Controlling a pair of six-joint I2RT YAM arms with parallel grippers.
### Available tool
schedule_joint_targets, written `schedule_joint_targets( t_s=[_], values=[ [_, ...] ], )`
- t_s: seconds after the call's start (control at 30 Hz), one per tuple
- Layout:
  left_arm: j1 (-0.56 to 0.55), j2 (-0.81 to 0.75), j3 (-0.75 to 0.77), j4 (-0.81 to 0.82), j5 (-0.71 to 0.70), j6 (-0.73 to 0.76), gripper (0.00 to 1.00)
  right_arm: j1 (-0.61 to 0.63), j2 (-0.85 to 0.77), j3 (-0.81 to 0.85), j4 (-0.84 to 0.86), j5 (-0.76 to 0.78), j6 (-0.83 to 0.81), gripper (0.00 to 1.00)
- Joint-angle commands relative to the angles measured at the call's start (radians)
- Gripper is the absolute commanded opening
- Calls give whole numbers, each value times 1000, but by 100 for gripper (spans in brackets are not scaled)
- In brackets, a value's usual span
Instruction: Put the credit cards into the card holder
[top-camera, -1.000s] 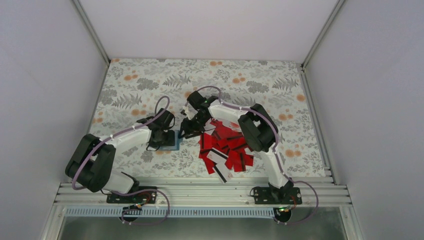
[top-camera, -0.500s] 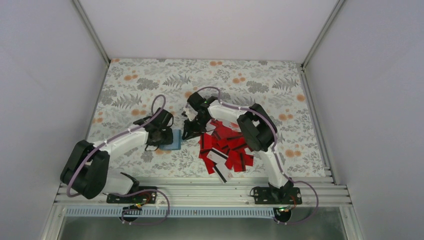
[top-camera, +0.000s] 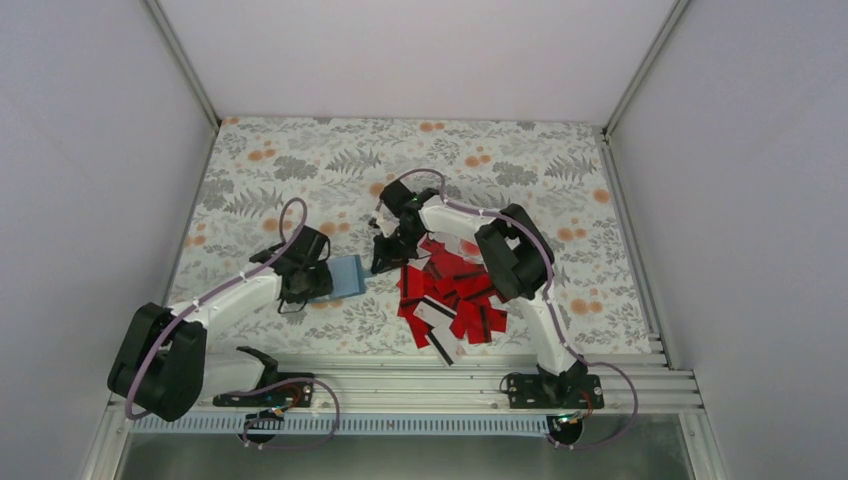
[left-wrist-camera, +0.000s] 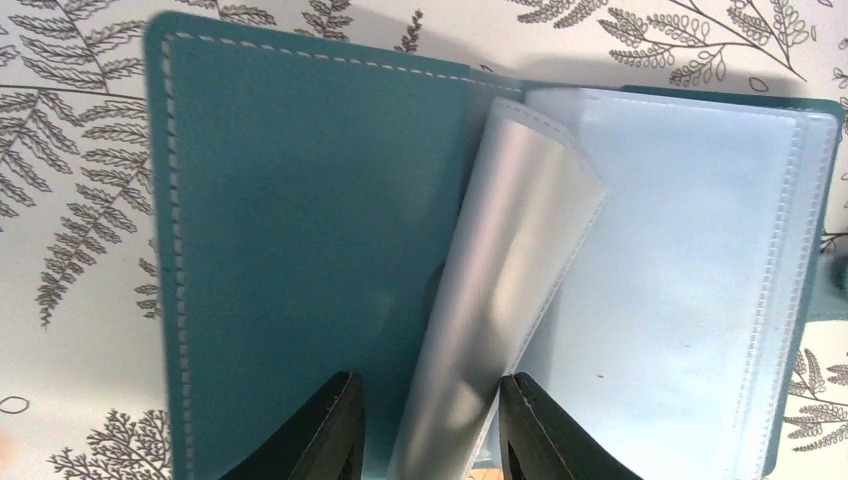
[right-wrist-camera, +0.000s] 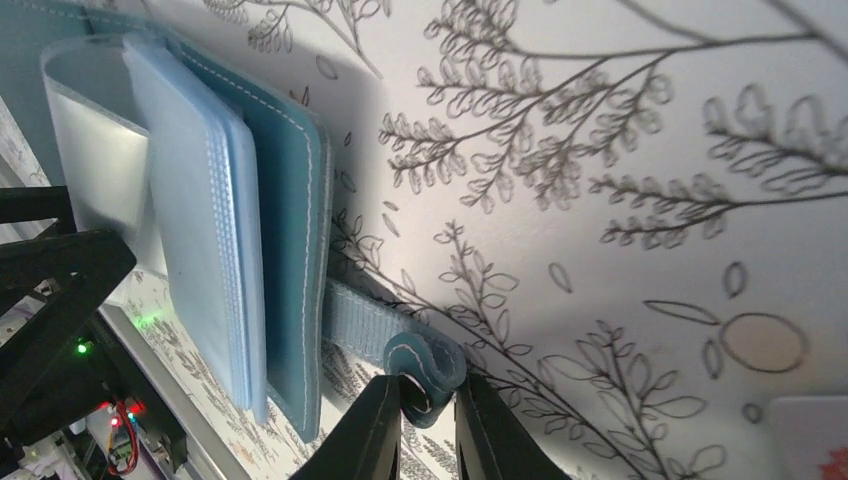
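The teal card holder (top-camera: 347, 274) lies open on the floral cloth by my two grippers. In the left wrist view its teal inner cover (left-wrist-camera: 300, 250) is on the left and its clear pockets (left-wrist-camera: 690, 290) on the right. One clear leaf (left-wrist-camera: 500, 300) stands curled up between the fingers of my left gripper (left-wrist-camera: 430, 440), which has closed in on it. My left gripper (top-camera: 320, 281) sits at the holder's middle. My right gripper (right-wrist-camera: 428, 388) is shut on the holder's folded snap tab (right-wrist-camera: 425, 358) and sits at its right end (top-camera: 381, 262). The red credit cards (top-camera: 455, 295) lie heaped just right of it.
A white card corner with a red spot (right-wrist-camera: 812, 437) lies close to the right gripper. The aluminium rail (top-camera: 400, 385) with both arm bases runs along the near edge. White walls (top-camera: 90, 200) enclose the floral table (top-camera: 300, 170) on three sides.
Both grippers have narrowed, the right one closing on the snap tab. The left arm has drawn back to the left, and more of the card holder now shows between the grippers.
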Motion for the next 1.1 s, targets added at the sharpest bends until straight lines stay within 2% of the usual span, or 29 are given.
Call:
schedule_joint_targets(
  t_s=[0.0,0.3,0.47,0.57,0.77,1.07],
  values=[
    [29,-16,5,-14,-9,-32,34,-21,42,28,-21,73,-27,14],
    [109,-70,-36,15,55,-62,33,-50,74,98,-24,75,-53,13],
    [148,-74,-70,33,102,-78,33,-53,48,106,-8,43,-80,16],
    [160,-73,-80,54,133,-80,33,-53,27,114,-2,-1,-91,19],
    [167,-43,-103,112,176,-72,33,-50,6,195,-57,-57,-113,35],
    [166,-55,-66,87,158,-39,33,-18,-60,221,-95,-50,-101,38]
  ],
)
